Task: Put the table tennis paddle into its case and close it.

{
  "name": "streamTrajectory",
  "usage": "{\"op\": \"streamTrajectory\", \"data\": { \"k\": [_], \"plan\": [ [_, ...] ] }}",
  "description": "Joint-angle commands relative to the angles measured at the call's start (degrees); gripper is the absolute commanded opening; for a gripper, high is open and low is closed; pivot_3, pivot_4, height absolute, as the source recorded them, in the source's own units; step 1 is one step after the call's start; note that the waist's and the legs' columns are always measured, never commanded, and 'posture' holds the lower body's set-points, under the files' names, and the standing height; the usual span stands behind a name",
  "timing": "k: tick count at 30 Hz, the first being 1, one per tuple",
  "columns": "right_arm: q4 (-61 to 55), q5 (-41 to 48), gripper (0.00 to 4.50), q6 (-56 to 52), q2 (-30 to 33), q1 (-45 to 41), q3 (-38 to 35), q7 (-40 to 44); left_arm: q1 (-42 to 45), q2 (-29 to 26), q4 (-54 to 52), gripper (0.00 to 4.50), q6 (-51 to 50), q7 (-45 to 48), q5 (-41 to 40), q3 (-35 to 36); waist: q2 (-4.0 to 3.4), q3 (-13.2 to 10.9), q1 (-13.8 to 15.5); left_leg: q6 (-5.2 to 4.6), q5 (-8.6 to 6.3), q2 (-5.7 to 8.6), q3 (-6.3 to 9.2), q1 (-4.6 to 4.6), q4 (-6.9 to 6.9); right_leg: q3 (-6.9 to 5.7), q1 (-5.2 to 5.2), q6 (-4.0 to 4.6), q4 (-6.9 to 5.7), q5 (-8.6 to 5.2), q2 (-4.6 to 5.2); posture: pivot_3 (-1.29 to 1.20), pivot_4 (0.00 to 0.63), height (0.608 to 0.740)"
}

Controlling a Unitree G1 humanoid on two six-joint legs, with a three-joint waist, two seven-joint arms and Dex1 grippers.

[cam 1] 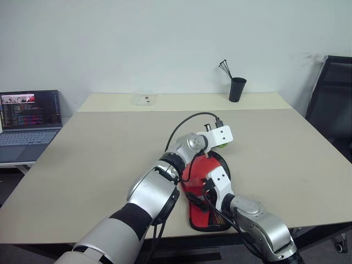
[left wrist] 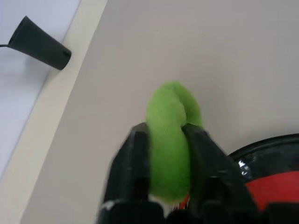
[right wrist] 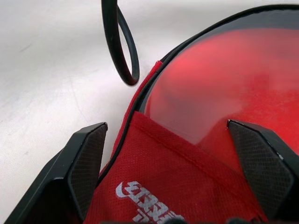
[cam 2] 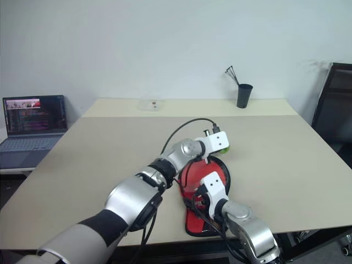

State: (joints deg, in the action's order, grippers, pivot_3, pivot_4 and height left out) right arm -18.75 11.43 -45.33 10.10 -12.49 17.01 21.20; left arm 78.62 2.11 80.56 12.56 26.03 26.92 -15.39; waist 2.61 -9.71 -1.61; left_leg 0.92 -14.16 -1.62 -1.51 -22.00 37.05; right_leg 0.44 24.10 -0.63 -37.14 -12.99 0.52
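Red paddle lies in the open red case, lower centre of the frame, at the table's near edge.

The left gripper grasps a green ring-shaped object between its two fingers, just above the case's round end. The right gripper stands spread wide over the case, one finger beside its edge, one above the paddle face, grasping nothing. A black cup stands at upper right; a laptop sits at far left.
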Motion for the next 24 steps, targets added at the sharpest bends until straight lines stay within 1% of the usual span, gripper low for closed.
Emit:
{"op": "streamTrajectory", "data": {
  "k": [1,4,6,7,9,13,16,20,24],
  "plan": [
    [5.3,0.2,4.50,-2.7,-0.4,1.2,2.1,0.7,0.0,0.4,-1.9,2.56,2.0,1.3,-1.0,0.6,0.00,0.0,-0.1,0.00,0.00,0.00,0.00,0.01,0.00,0.00,0.00,0.00,0.00,0.00,0.00,0.00,0.150,0.740],
    [6.4,0.0,4.50,-2.0,-0.4,0.4,2.0,1.1,-0.4,0.1,-2.0,3.67,2.6,1.9,-0.6,0.3,-0.01,0.0,-0.3,-0.01,0.00,-0.02,-0.07,0.11,-0.02,0.02,-0.01,0.00,-0.05,0.00,-0.02,0.00,0.150,0.740],
    [6.8,-0.1,4.50,-1.7,-0.2,-0.1,1.8,1.3,-0.4,-0.5,-2.1,4.39,3.1,0.2,-0.1,0.0,-0.01,0.0,-0.3,-0.01,0.00,-0.03,-0.07,0.13,-0.02,0.02,-0.02,0.00,-0.09,0.00,-0.04,0.00,0.150,0.740],
    [6.8,0.0,4.50,-1.6,-0.1,-0.4,1.5,1.4,-0.2,-0.9,-2.2,4.48,3.3,-0.8,-0.1,0.2,-0.01,0.0,-0.3,0.00,0.00,-0.03,-0.06,0.13,-0.01,0.02,-0.02,0.00,-0.10,0.00,-0.04,0.00,0.150,0.740],
    [6.3,0.2,4.50,-1.9,0.3,-0.8,1.1,1.8,0.1,-1.7,-2.4,4.48,3.3,-2.0,-1.2,1.4,-0.01,0.1,-0.3,0.00,0.00,-0.03,-0.07,0.13,-0.01,0.05,-0.01,-0.01,-0.10,0.01,-0.04,0.00,0.150,0.740],
    [1.7,2.2,4.50,-3.8,2.6,-1.0,-1.2,3.6,0.5,-4.5,-3.1,4.48,3.5,-1.8,-6.3,6.6,-0.01,0.0,-0.3,0.00,0.00,-0.04,-0.06,0.09,-0.02,0.05,0.01,-0.01,-0.08,0.01,-0.03,0.00,0.150,0.740],
    [-3.6,6.6,4.50,-7.0,3.7,-1.2,-5.1,5.3,-0.6,-6.8,-4.0,4.48,4.5,3.3,-9.5,9.4,-0.01,0.0,-0.1,0.01,-0.01,-0.03,-0.04,0.01,-0.04,0.03,0.02,-0.01,0.01,0.01,-0.02,0.00,0.150,0.740],
    [-9.7,12.9,4.50,-12.2,6.5,-2.6,-10.5,7.9,-3.5,-10.5,-5.5,4.48,6.4,10.5,-12.0,10.6,-0.04,0.0,0.0,0.03,-0.02,-0.02,-0.04,-0.10,-0.03,-0.01,0.06,-0.01,0.07,0.02,0.01,0.00,0.150,0.740],
    [-10.1,17.5,4.50,-14.7,11.1,-6.4,-17.4,10.1,-7.9,-14.3,-7.9,4.48,5.8,20.2,-15.1,11.6,-0.07,0.0,-0.2,0.02,-0.02,-0.02,-0.05,-0.09,-0.03,-0.03,0.10,-0.01,0.04,0.02,0.01,0.00,0.150,0.740]
  ]
}}
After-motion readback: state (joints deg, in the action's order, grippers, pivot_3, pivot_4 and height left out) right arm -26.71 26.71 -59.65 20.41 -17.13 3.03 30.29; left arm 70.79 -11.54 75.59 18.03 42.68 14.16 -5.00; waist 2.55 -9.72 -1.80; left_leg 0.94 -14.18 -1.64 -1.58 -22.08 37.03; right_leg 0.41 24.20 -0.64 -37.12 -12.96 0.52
